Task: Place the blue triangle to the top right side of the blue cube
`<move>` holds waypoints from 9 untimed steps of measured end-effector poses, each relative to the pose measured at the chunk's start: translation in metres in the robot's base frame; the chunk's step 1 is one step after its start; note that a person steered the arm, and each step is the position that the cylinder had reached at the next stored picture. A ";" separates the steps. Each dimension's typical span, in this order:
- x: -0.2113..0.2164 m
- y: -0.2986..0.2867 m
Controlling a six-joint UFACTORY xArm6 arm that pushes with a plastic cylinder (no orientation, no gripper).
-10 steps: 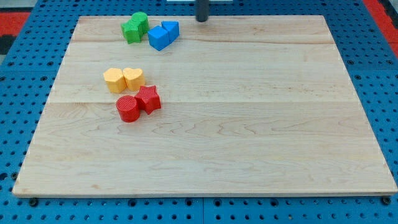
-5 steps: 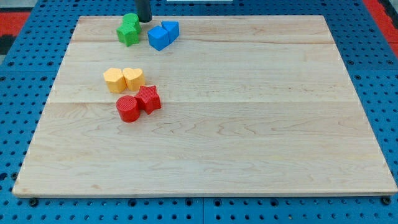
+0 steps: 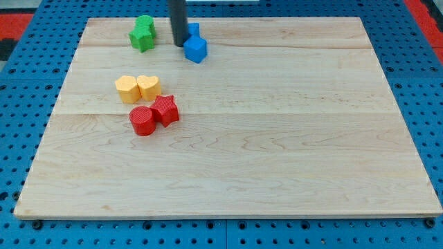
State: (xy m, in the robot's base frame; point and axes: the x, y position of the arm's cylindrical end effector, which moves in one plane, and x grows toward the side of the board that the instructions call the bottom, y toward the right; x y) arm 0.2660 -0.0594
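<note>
On the wooden board [image 3: 277, 138]: two blue blocks, a cube [image 3: 196, 50] and a partly hidden piece [image 3: 193, 30] at its 12 o'clock; two green blocks [image 3: 142, 33]; two yellow blocks [image 3: 137, 88]; two red blocks [image 3: 154, 115]; one dark rod, my tip [image 3: 179, 44]

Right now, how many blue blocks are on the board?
2. A blue cube sits near the view's top, just right of my tip. A second blue block peeks out right behind it, partly hidden by the rod.

My tip [image 3: 179, 44] sits low near the view's top — rod upright.
</note>
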 end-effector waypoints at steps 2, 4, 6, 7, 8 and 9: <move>-0.002 0.017; -0.021 0.000; -0.030 -0.057; -0.045 -0.060; -0.066 -0.052; -0.068 -0.014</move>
